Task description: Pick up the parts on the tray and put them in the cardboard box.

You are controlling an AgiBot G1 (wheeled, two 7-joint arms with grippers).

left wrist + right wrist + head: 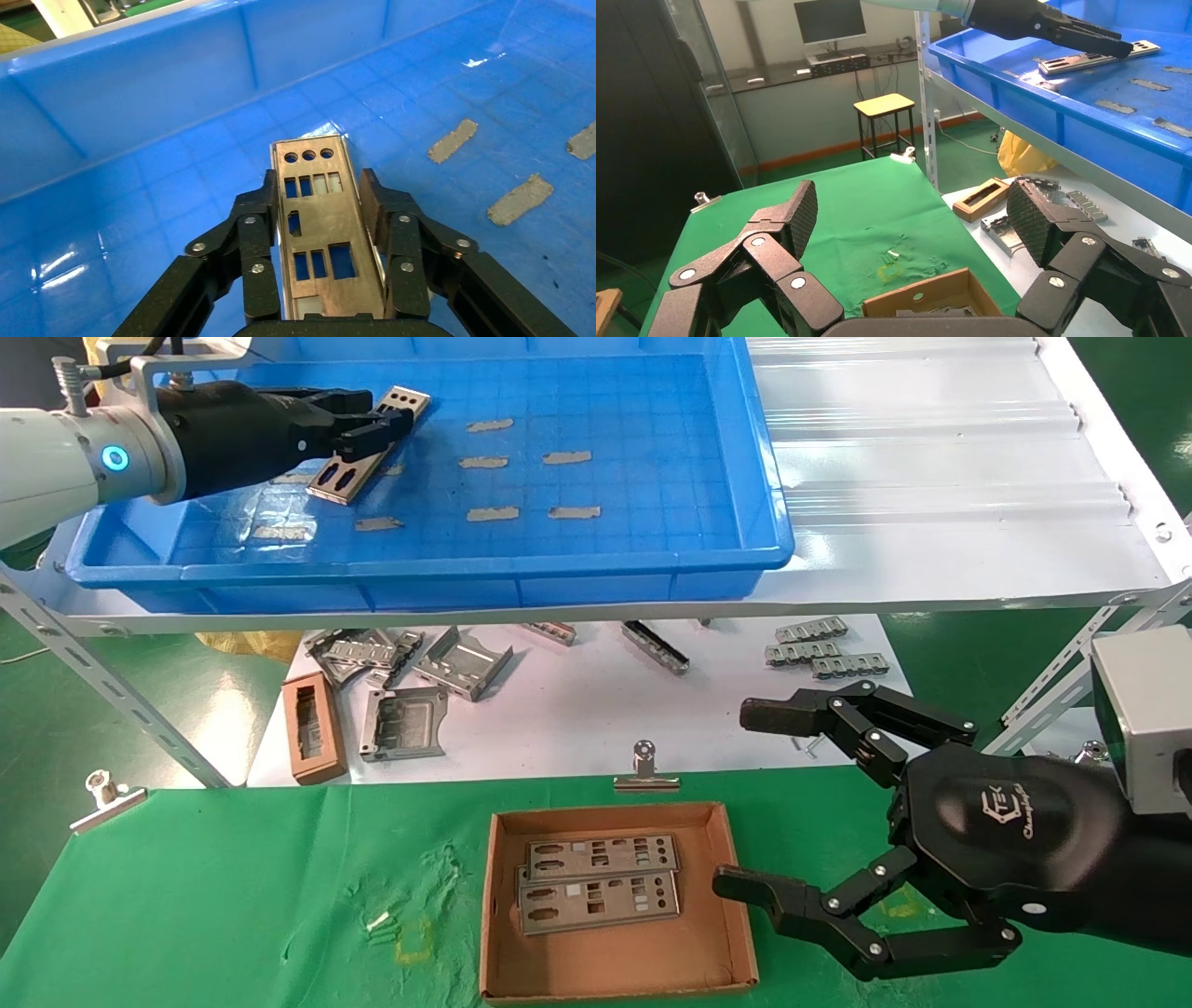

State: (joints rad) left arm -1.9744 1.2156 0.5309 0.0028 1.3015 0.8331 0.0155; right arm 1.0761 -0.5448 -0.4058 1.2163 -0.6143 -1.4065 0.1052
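Brown cardboard box [615, 980], one, is sitting nearest on the green-covered bench [233, 896], holding two parts [601, 882] lying flat and overlapping. Right pincer [736, 798], one, is hanging just beside the box, jaws spread wide, gripping nothing. Beyond, on the shelf, one blue tray [577, 570] is carrying one further part [320, 225], which the left pincer [377, 430] is clamping by its long edges in the tray's far left area.

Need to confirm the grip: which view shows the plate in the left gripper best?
Left wrist view: the plate takes up its lower middle, clamped between the left gripper fingers. Head view shows it smaller, partly hidden; right wrist view only distantly.
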